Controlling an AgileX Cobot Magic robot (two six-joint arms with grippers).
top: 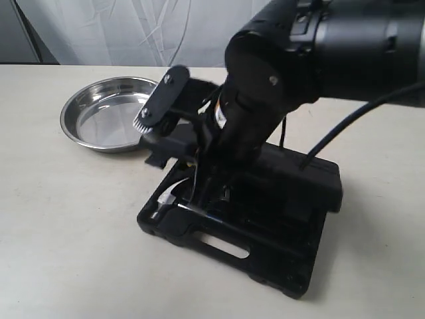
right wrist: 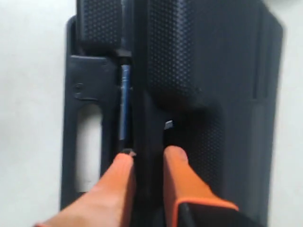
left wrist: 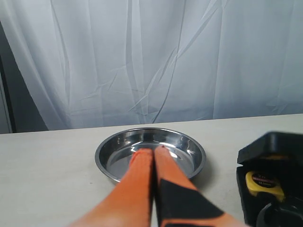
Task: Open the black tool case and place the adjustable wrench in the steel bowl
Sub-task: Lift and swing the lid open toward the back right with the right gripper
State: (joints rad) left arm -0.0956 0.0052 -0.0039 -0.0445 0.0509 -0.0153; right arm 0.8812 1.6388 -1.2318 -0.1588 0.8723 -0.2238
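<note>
The right fingers (right wrist: 176, 163) are parted, at the lid of the partly open black tool case (top: 279, 226), perhaps to swing it open. The left fingers (left wrist: 142, 175) are pressed together, empty, aimed at the steel bowl (left wrist: 150, 153).

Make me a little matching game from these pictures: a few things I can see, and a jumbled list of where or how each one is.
Things:
1. steel bowl
2. black tool case
3. left gripper
4. tape measure

Descriptions:
A. orange fingers pressed together, pointing toward the dish
B. yellow and black, tucked in a compartment of the case
C. shiny, round and empty, beside the case on the table
D. dark, lying under the right arm, with a slot handle at its edge

Pairs: 1-C, 2-D, 3-A, 4-B
</note>
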